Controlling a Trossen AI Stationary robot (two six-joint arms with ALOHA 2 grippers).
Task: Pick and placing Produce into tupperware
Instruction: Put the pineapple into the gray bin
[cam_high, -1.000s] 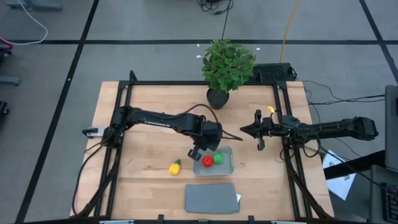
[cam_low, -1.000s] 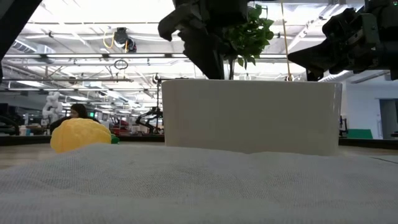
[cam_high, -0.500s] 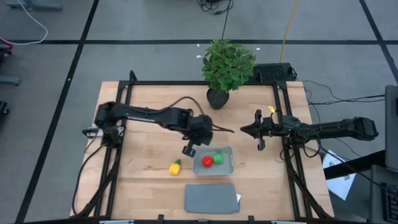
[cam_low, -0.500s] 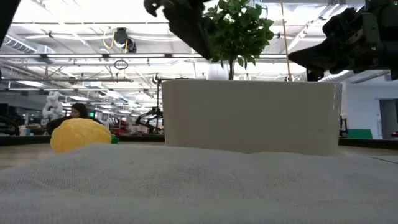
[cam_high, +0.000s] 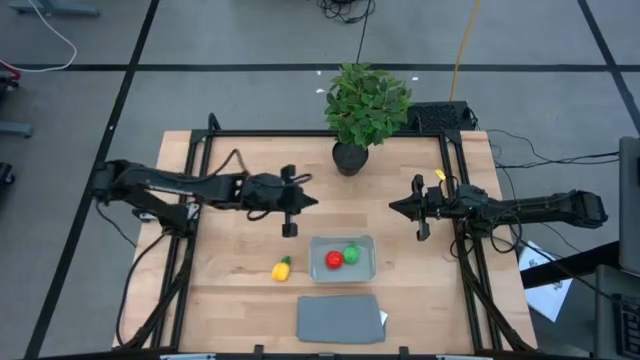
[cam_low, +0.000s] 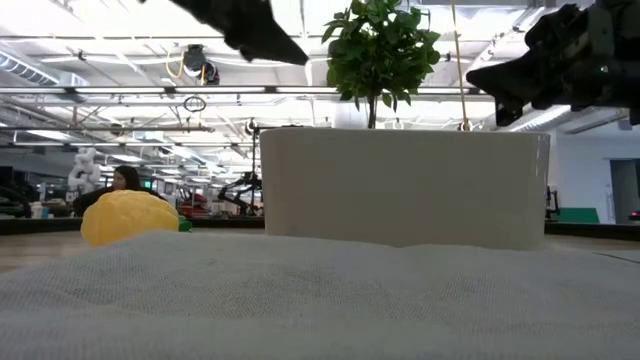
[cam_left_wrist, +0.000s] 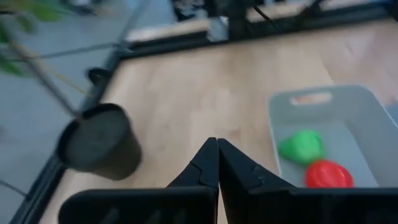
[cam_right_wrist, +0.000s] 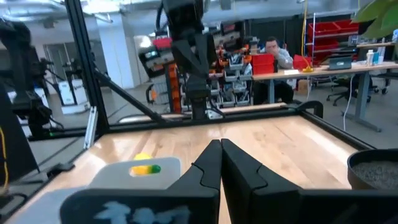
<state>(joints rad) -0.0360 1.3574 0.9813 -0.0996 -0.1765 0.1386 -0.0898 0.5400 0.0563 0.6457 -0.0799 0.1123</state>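
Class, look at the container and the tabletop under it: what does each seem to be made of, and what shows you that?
The container looks like thin translucent grey-blue plastic, matte, with moulded rounded corners. The tabletop looks like pale wood with a smooth finish: lengthwise plank lines and grain show, though it could be a laminate.

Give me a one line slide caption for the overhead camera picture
Red piece and green piece sit in the tupperware; yellow piece waits on the table.
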